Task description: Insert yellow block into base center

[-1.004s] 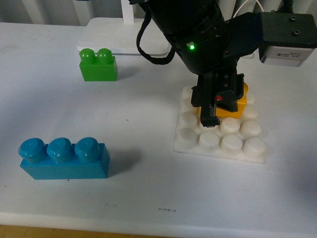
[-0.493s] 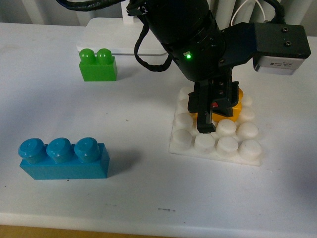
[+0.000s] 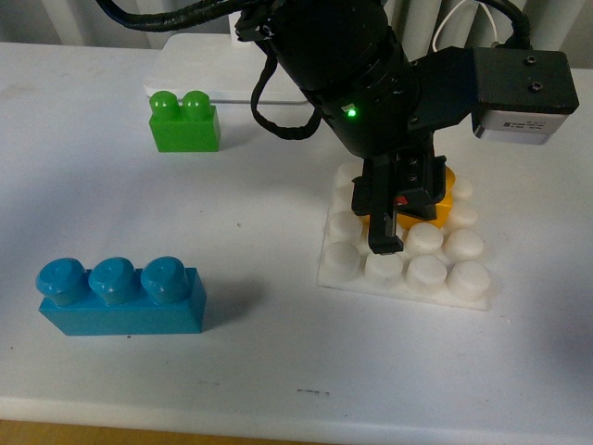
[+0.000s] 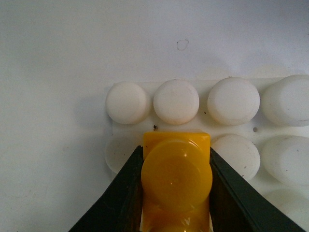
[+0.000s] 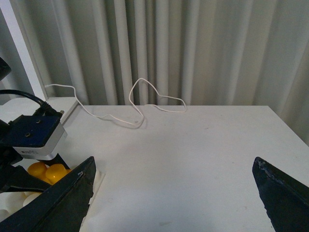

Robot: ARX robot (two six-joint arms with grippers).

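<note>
Pressing: left gripper clamped the yellow block onto the base centre.
Left: release; right gripper gaped empty.

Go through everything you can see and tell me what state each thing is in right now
yellow block: gripped, set down among the base's studs
base: flat on the table, outer studs uncovered
left tool: shut on the yellow block
right tool: open, holding nothing, away from the base
green brick: upright, free
blue brick: upright, free
</note>
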